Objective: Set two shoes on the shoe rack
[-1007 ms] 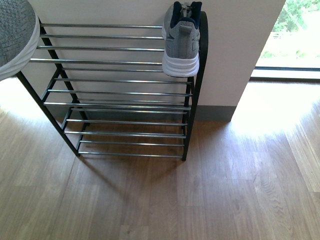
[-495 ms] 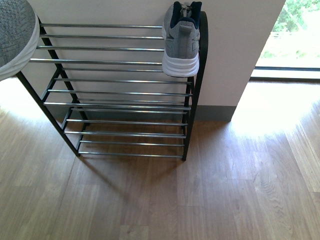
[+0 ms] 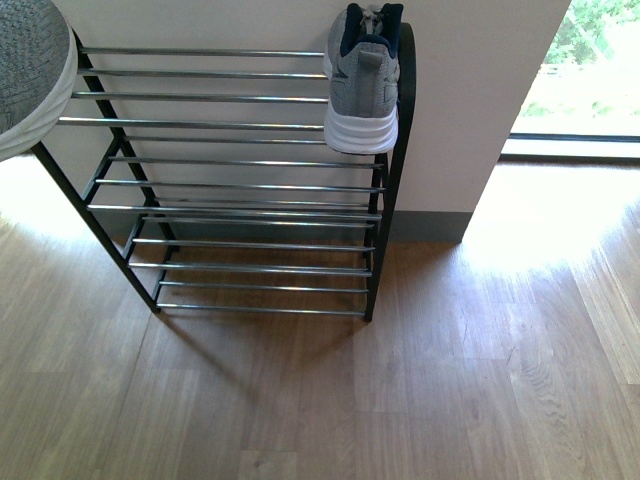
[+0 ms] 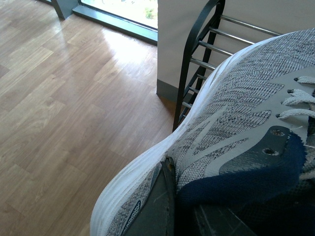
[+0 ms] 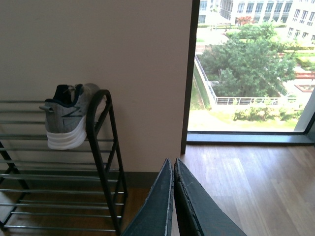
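Note:
One grey knit shoe (image 3: pixel 362 85) with a white sole sits on the top tier of the shoe rack (image 3: pixel 230 185) at its right end, heel toward me; it also shows in the right wrist view (image 5: pixel 66 118). The second shoe (image 3: pixel 30 70) hangs in the air at the rack's left end, close to the camera. My left gripper (image 4: pixel 172 169) is shut on this shoe (image 4: pixel 236 113) at its navy collar. My right gripper (image 5: pixel 173 164) is shut and empty, held to the right of the rack (image 5: pixel 106 162).
The rack stands against a white wall (image 3: pixel 470 100) on a wooden floor (image 3: pixel 400 380). A floor-level window (image 3: pixel 585 70) lies to the right of the wall corner.

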